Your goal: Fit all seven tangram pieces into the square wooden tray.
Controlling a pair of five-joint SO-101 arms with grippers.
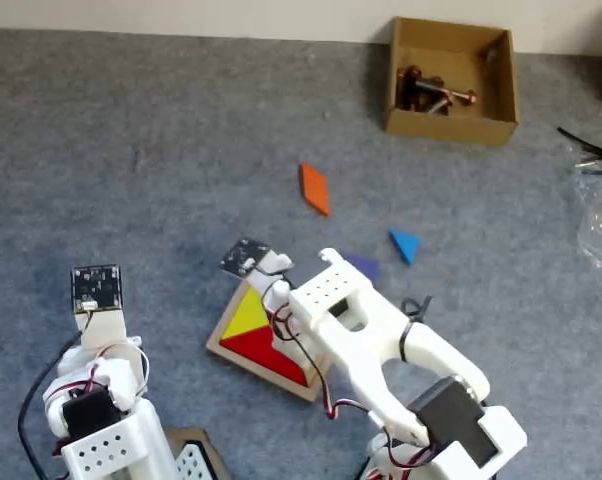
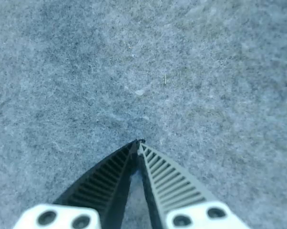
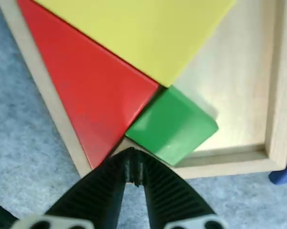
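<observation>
three pieces are lying in the wooden tray [image 3: 272, 95]: a yellow triangle [image 3: 148, 28], a red triangle [image 3: 86, 95] along its side, and a green square [image 3: 174, 126] tucked where the two meet. the square seems to be sitting tilted, with one edge riding toward the rim rather than lying flat. the right hand [image 3: 133, 168] is hanging just beside that square, clenched with nothing in it, so the step in hand is looking like seating the square. the next move is probably calling for a gentle press down and inward until it is lying flush. the left hand [image 2: 138, 143] is resting above bare grey desk [image 1: 131, 150], clenched and holding nothing, well apart from the tray. out on the desk an orange slanted piece [image 1: 315, 188], a blue triangle [image 1: 405, 245] and a purple piece [image 1: 363, 266] are waiting, the purple one partly under the right arm and near the tray, where it is likely getting in the way of a clean reach. a cardboard box [image 1: 446, 128] of metal bits is sitting far off, blocking nothing.
</observation>
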